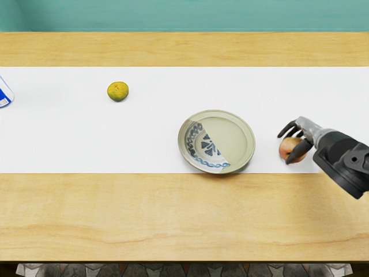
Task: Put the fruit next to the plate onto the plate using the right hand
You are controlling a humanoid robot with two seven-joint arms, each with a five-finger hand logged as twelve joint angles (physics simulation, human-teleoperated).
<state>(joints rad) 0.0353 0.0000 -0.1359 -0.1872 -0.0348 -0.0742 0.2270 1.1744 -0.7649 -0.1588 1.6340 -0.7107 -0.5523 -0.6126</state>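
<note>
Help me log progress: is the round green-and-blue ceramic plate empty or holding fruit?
Empty. The round green-and-blue ceramic plate shows only bare glaze; the reddish-yellow round fruit sits beside it, right robot hand curled around it.

A simulated home dining spot: a long light wooden table (pixel 115 213) with a white cloth runner (pixel 86 138), a blue-patterned ceramic plate (pixel 245 130) and a teal wall (pixel 184 14).

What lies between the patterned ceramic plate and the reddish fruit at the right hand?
Head view: only bare white runner separates plate from fruit.
</note>
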